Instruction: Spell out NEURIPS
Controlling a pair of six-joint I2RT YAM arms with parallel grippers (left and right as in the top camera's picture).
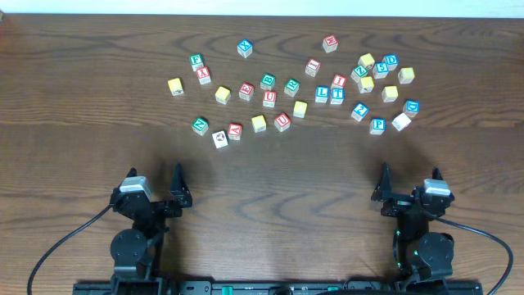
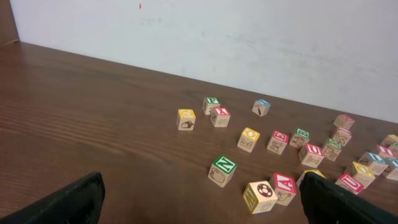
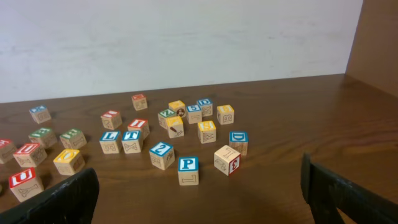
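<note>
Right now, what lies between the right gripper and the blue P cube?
Nothing: only bare wooden table lies between the open right gripper and the blue P cube, as the overhead view shows.

Edge cubes cut off (left wrist), several letters illegible

Dark wooden table, white wall behind. Blue L cube just beside blue T cube; blue D cube well apart.

Bright, even light; soft shadows; sharp.
</note>
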